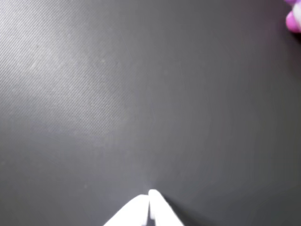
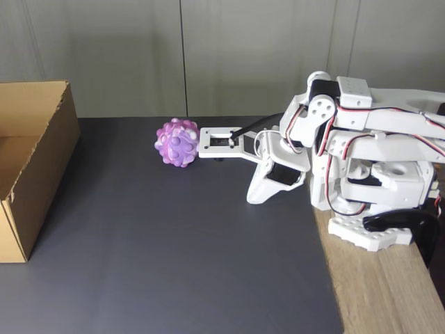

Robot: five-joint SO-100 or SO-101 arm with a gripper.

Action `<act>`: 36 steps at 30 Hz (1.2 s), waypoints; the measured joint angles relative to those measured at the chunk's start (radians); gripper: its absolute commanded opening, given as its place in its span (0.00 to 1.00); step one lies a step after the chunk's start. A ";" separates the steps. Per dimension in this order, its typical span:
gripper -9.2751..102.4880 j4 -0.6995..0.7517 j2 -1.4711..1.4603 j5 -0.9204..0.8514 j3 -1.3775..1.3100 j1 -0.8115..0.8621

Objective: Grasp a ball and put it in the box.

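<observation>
Dark grey matting (image 2: 174,243) covers the table. White arm (image 2: 348,153) sits folded low, gripper (image 2: 256,198) reaching nearly level over the mat, fingers (image 1: 141,209) pressed together. Ball (image 2: 176,142) lies beyond it; cardboard box (image 2: 28,167) stands far left.

Knobbed ball and open cardboard box on the dark counter.

The small bumpy ball (image 2: 176,142), mottled purple, pink and white with rounded knobs, rests on the dark grey counter (image 2: 174,243) near its back edge; the wrist view catches its pink edge (image 1: 293,20) at upper right. The large brown corrugated cardboard box (image 2: 28,167) stands open-topped at the fixed view's left, well apart from the ball.
</observation>
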 measured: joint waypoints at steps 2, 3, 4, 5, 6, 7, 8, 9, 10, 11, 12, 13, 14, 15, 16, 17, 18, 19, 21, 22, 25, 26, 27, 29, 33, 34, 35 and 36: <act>0.08 0.000 0.000 0.000 0.000 0.000; 0.08 0.000 0.000 0.000 0.000 0.000; 0.08 0.000 0.000 0.000 0.000 0.000; 0.08 0.000 0.000 0.000 0.000 0.000; 0.08 0.000 0.000 0.000 0.000 0.000; 0.08 0.000 0.000 0.000 0.000 0.000; 0.08 0.000 0.000 0.000 0.000 0.000; 0.08 0.000 0.000 0.000 0.000 0.000; 0.08 0.000 0.000 0.000 0.000 0.000; 0.08 0.000 0.000 0.000 0.000 0.000; 0.08 0.000 0.000 0.000 0.000 0.000; 0.08 0.000 0.000 0.000 0.000 0.000; 0.08 0.000 0.000 0.000 0.000 0.000; 0.08 0.000 0.000 0.000 0.000 0.000; 0.08 0.000 0.000 -0.005 0.000 0.000; 0.08 0.000 0.000 -0.023 0.000 0.003; 0.08 0.008 0.000 -0.049 0.000 0.014; 0.08 0.011 0.000 -0.060 0.000 0.021; 0.08 0.011 0.000 -0.067 0.000 0.031; 0.08 0.011 0.000 -0.075 0.000 0.037; 0.08 0.011 0.000 -0.080 0.000 0.058; 0.08 0.011 0.000 -0.080 0.000 0.064; 0.08 0.009 0.000 -0.080 0.000 0.072; 0.08 0.003 0.000 -0.080 0.000 0.086; 0.08 -0.005 0.000 -0.067 -0.009 0.112; 0.08 -0.008 -0.002 -0.055 -0.017 0.120; 0.08 -0.011 -0.006 -0.046 -0.028 0.123; 0.08 -0.014 -0.017 -0.035 -0.041 0.127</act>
